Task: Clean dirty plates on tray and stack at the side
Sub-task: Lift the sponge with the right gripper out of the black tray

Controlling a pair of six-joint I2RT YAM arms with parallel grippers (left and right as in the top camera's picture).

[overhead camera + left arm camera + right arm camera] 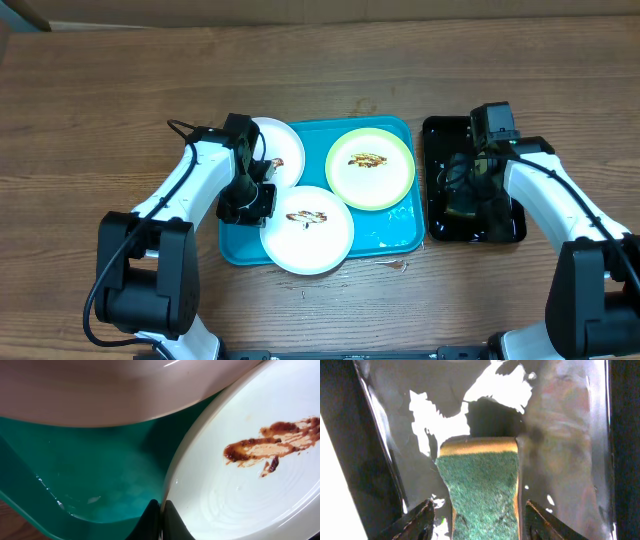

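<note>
**Left gripper pinched on front plate rim, right gripper open over sponge**

Left gripper [161, 519]: jaws almost together, one tip on each side of the rim of the front white plate [250, 490]. Only a thin pale sliver of rim shows between the tips, so it reads as clamped on that rim at the plate's left edge. Cannot tell whether the plate is lifted or flat. A brown sauce smear [272, 442] sits mid-plate, unwiped.

Just past the tips is the wet floor of the turquoise tray [100, 475]. The blurred edge of the rear white plate [100, 390] fills the top of the left wrist view. From overhead that plate sits in the tray's back-left corner, half hidden by the left arm, and the front plate's rim overlaps it slightly.

The yellow-green plate [372, 190] is in the tray's back-right part. It has its own brown smear and touches or just overlaps the front plate. All three plates are on the tray, none stacked at the side.

Right gripper [480, 527]: jaws wide apart, holding nothing. The fingers stand either side of a sponge [480, 480], green scrub face up with a yellow edge at the far end. No contact is visible.

The sponge lies in the glossy black tray [438, 132], just right of the turquoise tray. Both trays sit on the wooden table [100, 100].
</note>
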